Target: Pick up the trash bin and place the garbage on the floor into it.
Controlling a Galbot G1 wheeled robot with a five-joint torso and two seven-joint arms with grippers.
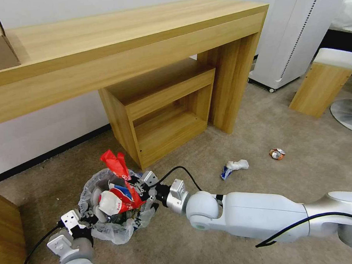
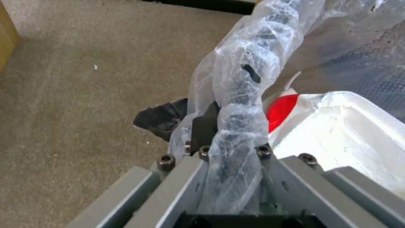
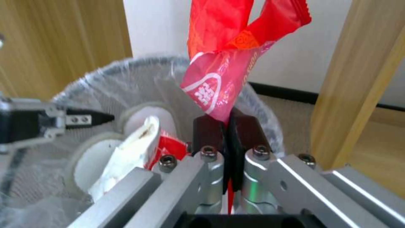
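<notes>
The trash bin [image 1: 110, 228], lined with a crinkly plastic bag, sits on the beige floor [image 1: 261, 136] near me. My left gripper [image 1: 85, 221] is shut on its near rim [image 2: 240, 104], with the bag bunched between the jaws of the left gripper [image 2: 219, 126]. My right gripper [image 1: 138, 188] hangs over the bin's opening, shut on a red wrapper [image 1: 116, 164] that sticks upward. The right gripper [image 3: 227, 128] pinches the wrapper [image 3: 223, 63] around its middle. White slippers [image 3: 143, 118] and a red-white pack [image 1: 115, 201] lie inside the bin. More garbage lies on the carpet: a blue-white carton with tissue [image 1: 234, 167] and a crushed can [image 1: 277, 154].
A long wooden desk [image 1: 121, 37] spans the back, with a low open shelf unit [image 1: 163, 109] under it just behind the bin. A wooden stool with a white top [image 1: 323, 82], a white appliance [image 1: 296, 29] and a chair base [image 1: 348, 112] stand at the right.
</notes>
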